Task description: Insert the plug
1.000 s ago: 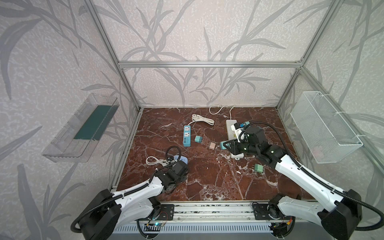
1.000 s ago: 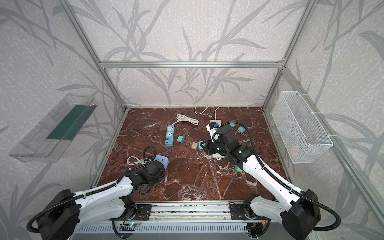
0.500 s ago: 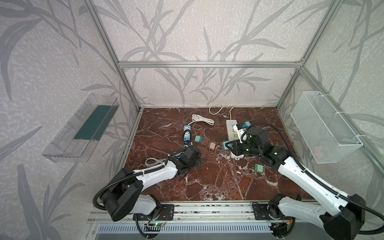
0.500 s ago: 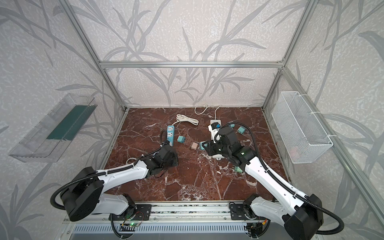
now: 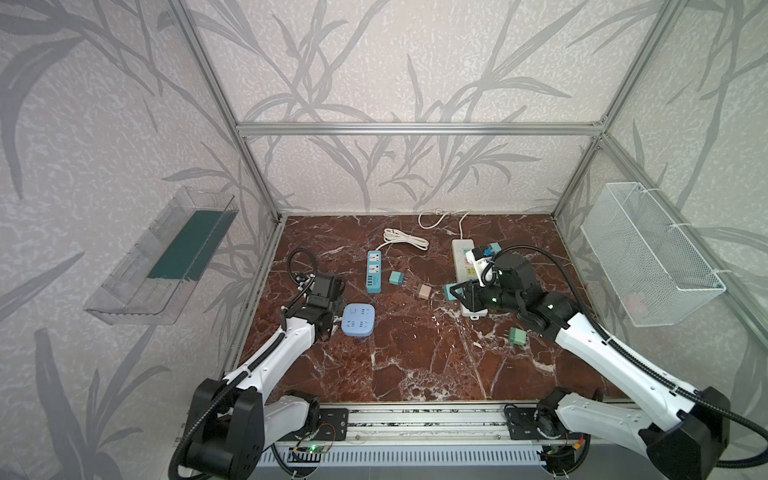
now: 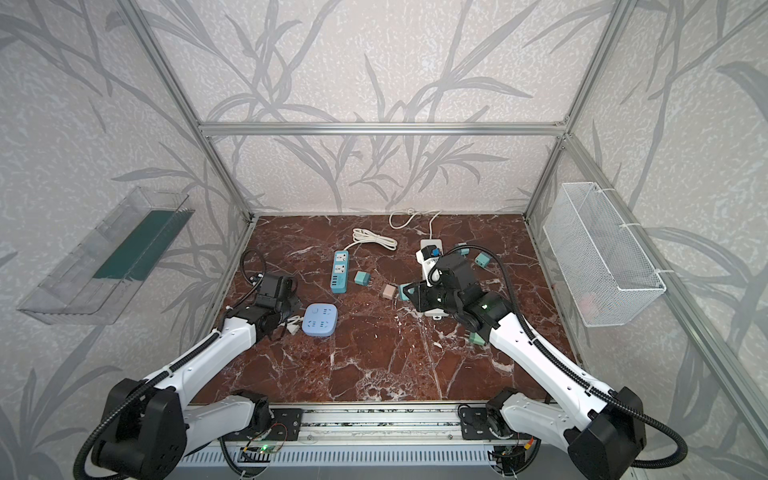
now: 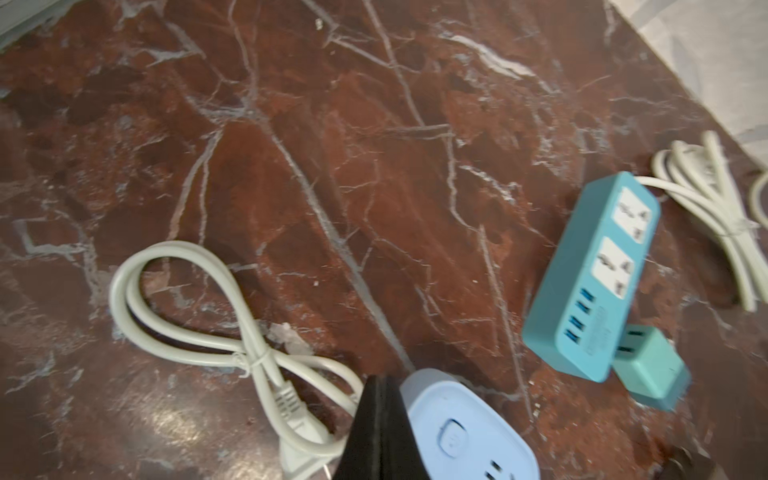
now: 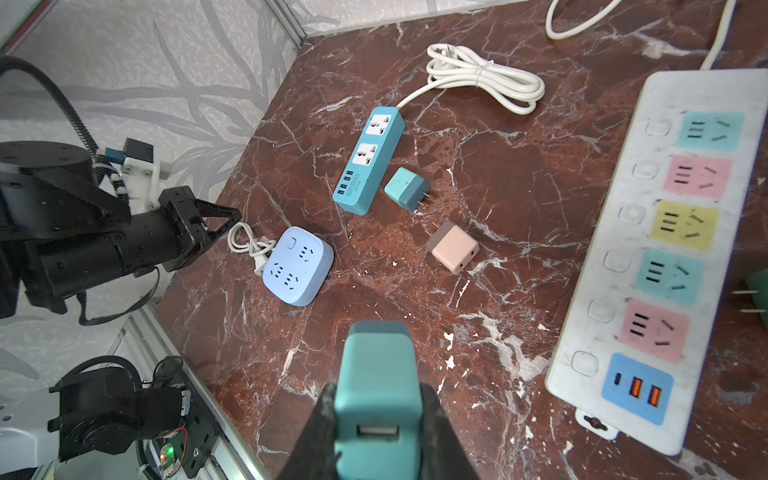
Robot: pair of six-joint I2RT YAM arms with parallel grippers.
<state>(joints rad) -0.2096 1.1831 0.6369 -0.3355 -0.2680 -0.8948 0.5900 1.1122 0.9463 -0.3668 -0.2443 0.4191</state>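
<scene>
My right gripper (image 8: pixel 376 415) is shut on a teal plug (image 8: pixel 376 374), its USB port facing the camera. In both top views this plug (image 5: pixel 449 292) (image 6: pixel 402 292) hangs just left of the white power strip (image 5: pixel 460 253) (image 6: pixel 428 245), whose coloured sockets (image 8: pixel 665 270) lie face up. My left gripper (image 7: pixel 376 399) is shut and empty, its tips in the air to the left of a light-blue square socket block (image 7: pixel 465 432) (image 5: pixel 359 320), beside that block's bundled white cord (image 7: pixel 249 357). In a top view the left gripper (image 5: pixel 334 316) sits at the left of the floor.
A blue power strip (image 5: pixel 374 270) with coiled cord (image 5: pixel 405 240) lies mid-floor. Loose plugs: teal (image 5: pixel 397 277), pink (image 5: pixel 424 291), green (image 5: pixel 516 336), another teal (image 6: pixel 482 260) at the back. A wire basket (image 5: pixel 648 253) hangs right, a clear shelf (image 5: pixel 162 257) left.
The left arm swung out toward the middle, then back left, and now stands to the left of the light-blue socket block. The right gripper with the teal plug has barely moved.
</scene>
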